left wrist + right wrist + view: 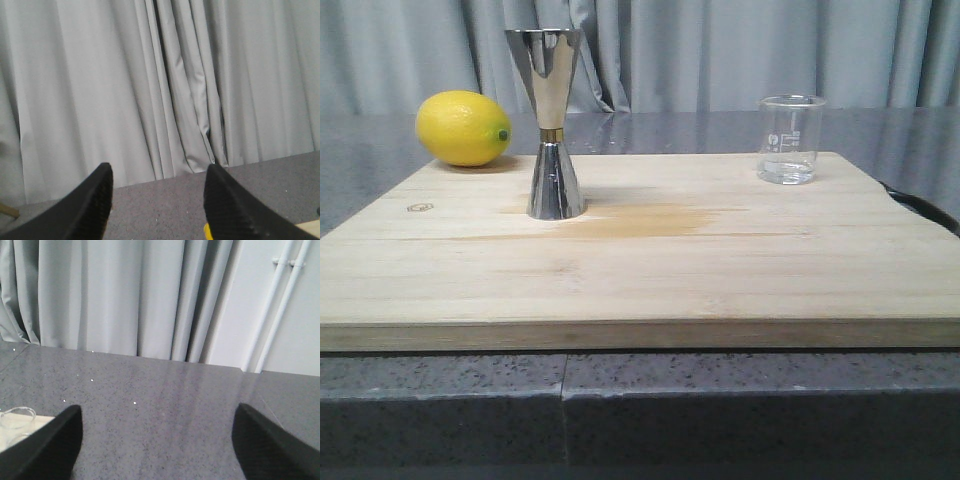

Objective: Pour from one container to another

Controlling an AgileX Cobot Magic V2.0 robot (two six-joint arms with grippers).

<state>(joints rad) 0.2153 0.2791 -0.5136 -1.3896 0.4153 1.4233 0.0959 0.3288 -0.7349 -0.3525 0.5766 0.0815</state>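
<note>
The clear glass beaker (790, 139) stands upright at the back right of the wooden board (650, 250), with a little clear liquid in its bottom. The polished steel jigger (552, 122) stands upright at the board's back left-centre. Neither arm shows in the front view. My left gripper (159, 171) is open over the grey counter with nothing between its fingers. My right gripper (157, 412) is open wide over the counter, also with nothing in it; the beaker's rim (16, 416) shows beside one finger, apart from it.
A yellow lemon (463, 127) lies at the board's back left corner, and a sliver of it (207, 232) shows in the left wrist view. Grey curtains (720, 50) hang behind the dark speckled counter (440, 400). A dark cable (920, 205) lies by the board's right edge.
</note>
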